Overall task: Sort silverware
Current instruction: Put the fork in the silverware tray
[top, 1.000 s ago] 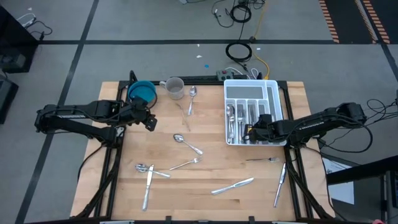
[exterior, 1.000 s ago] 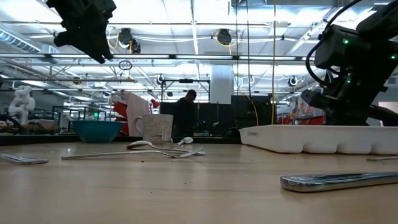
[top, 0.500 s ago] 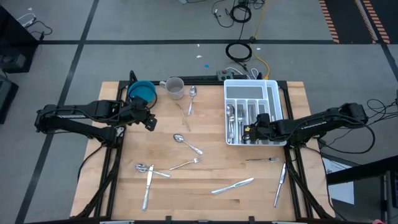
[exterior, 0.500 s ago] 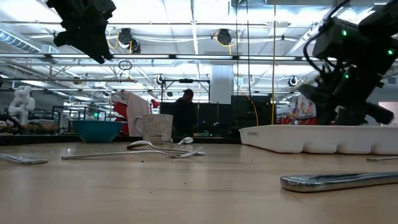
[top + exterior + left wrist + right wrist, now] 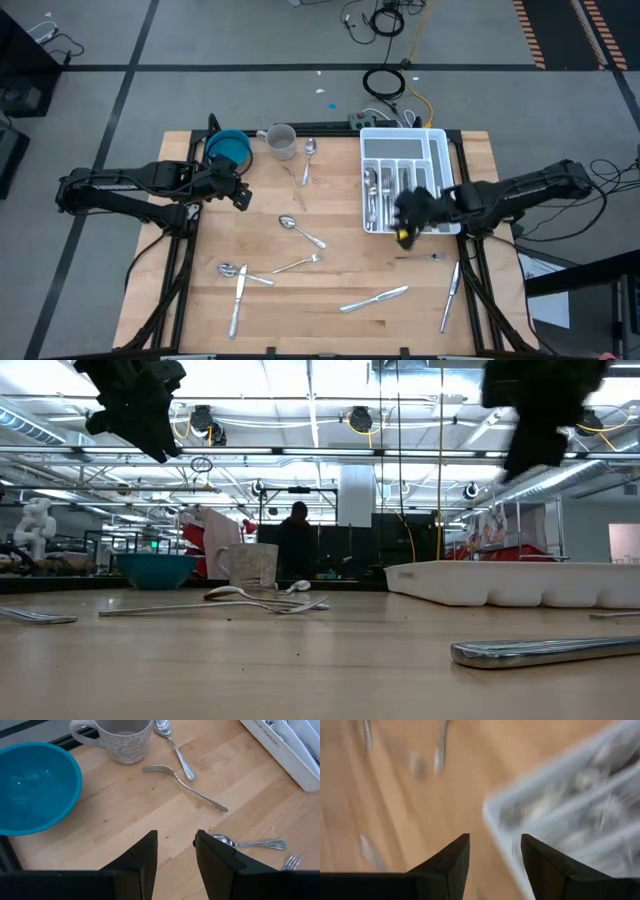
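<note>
Your right gripper (image 5: 492, 865) just opened, empty, and lifted off the tray (image 5: 437, 135); left gripper (image 5: 175, 862) open, idle

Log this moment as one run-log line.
right gripper: open, empty, at white tray near edge | left gripper: open, hovering by blue bowl | loose silverware on table

Grey floor (image 5: 200, 60) with black tape lines; bright ceiling lights (image 5: 300, 380).

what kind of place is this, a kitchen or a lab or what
Most likely a robotics lab or workshop, not a kitchen: the wooden table stands on a taped grey floor with loose cables, and the low view shows an industrial ceiling.
</note>
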`<action>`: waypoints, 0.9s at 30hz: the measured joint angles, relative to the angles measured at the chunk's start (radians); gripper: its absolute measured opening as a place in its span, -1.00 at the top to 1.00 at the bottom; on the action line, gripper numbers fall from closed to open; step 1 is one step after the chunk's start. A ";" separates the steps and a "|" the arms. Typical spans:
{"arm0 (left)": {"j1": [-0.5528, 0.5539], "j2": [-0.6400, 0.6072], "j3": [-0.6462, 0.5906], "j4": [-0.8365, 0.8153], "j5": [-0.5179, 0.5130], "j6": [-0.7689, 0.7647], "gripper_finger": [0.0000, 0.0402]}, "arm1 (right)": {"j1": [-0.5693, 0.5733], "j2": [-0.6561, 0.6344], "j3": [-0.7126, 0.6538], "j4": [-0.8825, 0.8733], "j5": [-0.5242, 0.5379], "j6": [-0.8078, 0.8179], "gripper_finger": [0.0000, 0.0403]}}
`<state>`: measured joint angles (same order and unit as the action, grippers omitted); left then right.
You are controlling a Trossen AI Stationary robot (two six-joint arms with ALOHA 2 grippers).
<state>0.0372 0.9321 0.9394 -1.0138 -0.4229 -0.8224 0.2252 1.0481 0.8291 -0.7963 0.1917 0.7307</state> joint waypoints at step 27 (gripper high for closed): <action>0.000 0.002 0.000 0.003 -0.001 -0.010 0.32 | 0.351 0.089 -0.200 -0.105 -0.120 0.175 0.16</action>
<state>0.0372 0.9337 0.9394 -1.0111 -0.4244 -0.8326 0.5759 1.1374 0.6289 -0.9009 0.0713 0.9054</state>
